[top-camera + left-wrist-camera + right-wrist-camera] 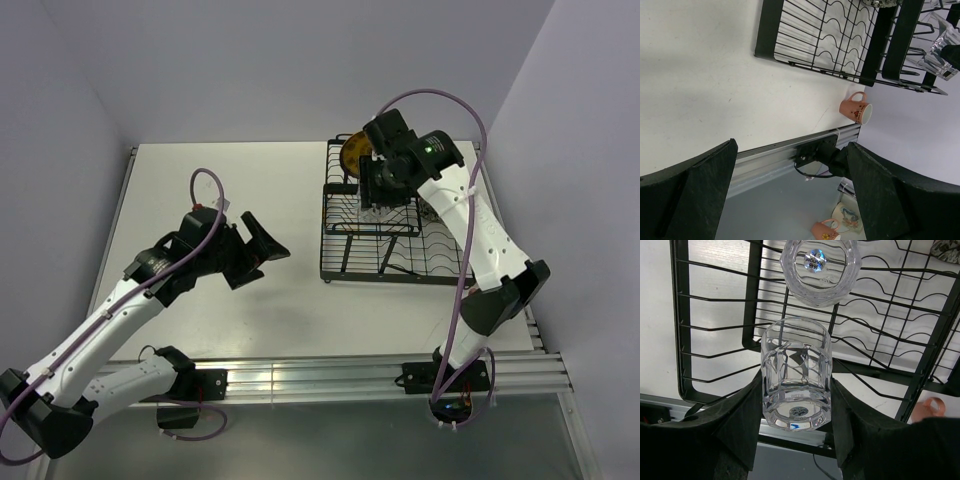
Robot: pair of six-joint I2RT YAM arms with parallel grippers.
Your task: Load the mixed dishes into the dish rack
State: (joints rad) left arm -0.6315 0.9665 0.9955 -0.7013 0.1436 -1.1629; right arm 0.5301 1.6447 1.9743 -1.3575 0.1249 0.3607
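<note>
One glass [796, 375] is pinched between the fingers of the right tool [796, 410], over the wires of the rack [372, 232]. A second glass [820, 270] rests on the rack just beyond it. The plate [352, 150] stands at the rack's far end. The left tool [258, 248] is spread, above the desk [250, 180].

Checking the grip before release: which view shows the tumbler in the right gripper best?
Right wrist: the tumbler fills the frame between the right gripper fingers, dish rack behind. Top external mostly hides it under the arm; left wrist catches only clear glass at its edge.
</note>
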